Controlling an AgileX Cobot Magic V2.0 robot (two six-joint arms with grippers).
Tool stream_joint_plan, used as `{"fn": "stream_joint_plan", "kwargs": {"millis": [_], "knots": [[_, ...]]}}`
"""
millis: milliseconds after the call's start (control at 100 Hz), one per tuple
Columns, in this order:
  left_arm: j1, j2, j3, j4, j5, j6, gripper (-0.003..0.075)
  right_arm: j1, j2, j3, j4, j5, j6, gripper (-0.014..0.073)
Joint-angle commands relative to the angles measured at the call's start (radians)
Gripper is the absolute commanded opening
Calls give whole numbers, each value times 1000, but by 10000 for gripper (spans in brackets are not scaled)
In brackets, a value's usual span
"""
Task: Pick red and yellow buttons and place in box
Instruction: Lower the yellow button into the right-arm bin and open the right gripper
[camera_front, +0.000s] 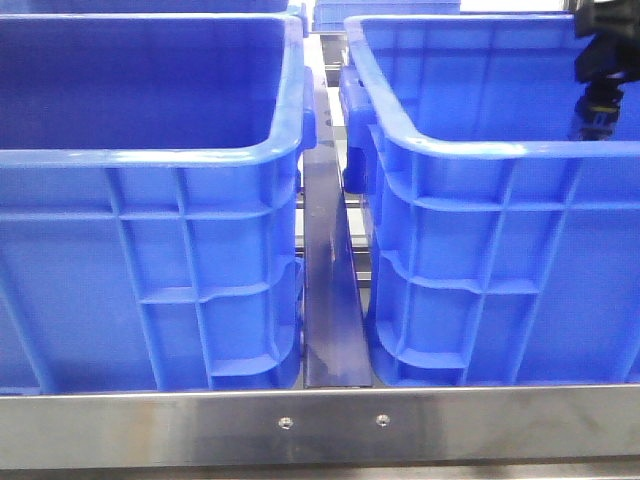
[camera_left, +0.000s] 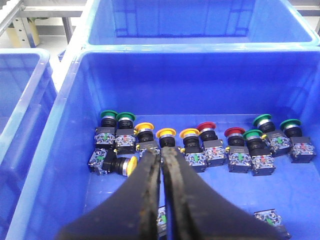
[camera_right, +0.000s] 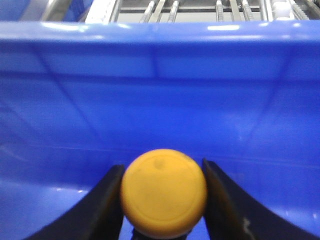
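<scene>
The right gripper (camera_right: 163, 200) clamps a yellow button (camera_right: 163, 192) between its two fingers, cap toward the camera, inside the right-hand blue crate (camera_front: 520, 150) near a wall. The left gripper (camera_left: 162, 156) hangs with its jaws pressed together and holding nothing, above the floor of another blue bin (camera_left: 60, 165). There a row of green, yellow and red buttons stands, with a second yellow button (camera_left: 166, 136) just past the fingertips and a red button (camera_left: 206, 131) further along.

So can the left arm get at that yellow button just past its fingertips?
Probably yes. The left pincer hangs shut over the crate, tips right before the yellow button, nothing above it. Neighbouring buttons crowd both sides, so opening may nudge them.
</scene>
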Motion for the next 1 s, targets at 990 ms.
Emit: {"fn": "stream_joint_plan", "kwargs": {"millis": [990], "knots": [[1,5,-29,-8,-75,-9,-19,-4,152,-51,112,79,-107,143]]}}
